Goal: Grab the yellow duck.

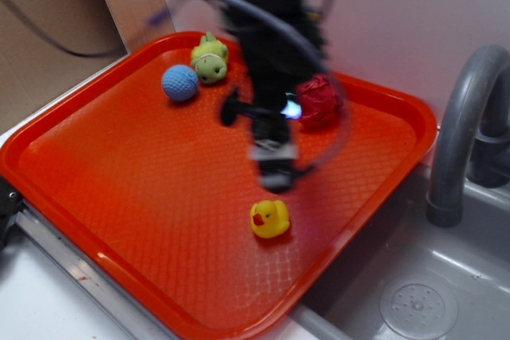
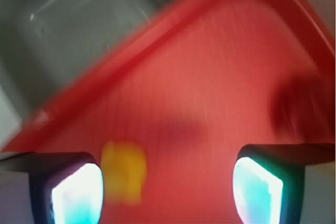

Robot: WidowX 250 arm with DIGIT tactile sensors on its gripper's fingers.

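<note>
The yellow duck [image 1: 270, 219] sits upright on the orange tray [image 1: 119, 197], near its front right rim, red-orange beak facing left. My gripper [image 1: 275, 177] is blurred by motion and hangs above the tray, just behind the duck and apart from it. In the wrist view the gripper [image 2: 168, 192] is open, its two bright fingertips [image 2: 79, 195] far apart with nothing between them. The duck shows there as a blurred yellow patch [image 2: 124, 171] just inside the left fingertip, lying on the tray below.
A blue ball [image 1: 180, 83] and a yellow-green plush toy [image 1: 210, 59] lie at the tray's back left. A red crumpled object [image 1: 321, 101] lies at the back right. A grey sink [image 1: 430, 292] with a faucet [image 1: 466, 117] borders the tray on the right.
</note>
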